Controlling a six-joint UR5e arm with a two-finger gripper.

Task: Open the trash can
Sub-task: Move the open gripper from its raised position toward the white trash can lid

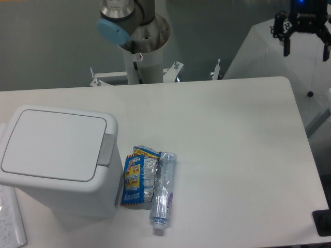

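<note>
The trash can (54, 155) is a boxy white bin with rounded corners at the table's left side. Its flat white lid lies closed, and a grey push tab (107, 150) sits on its right edge. My gripper (306, 50) hangs at the top right corner of the view, beyond the table's far right corner and far from the can. Its black fingers (286, 47) point down and stand apart, open, with nothing between them.
A crumpled blue and silver snack wrapper (135, 175) and an empty clear plastic bottle (164, 191) lie just right of the can. The arm's base column (139, 51) stands behind the table's far edge. A white object (11, 222) lies at the lower left corner.
</note>
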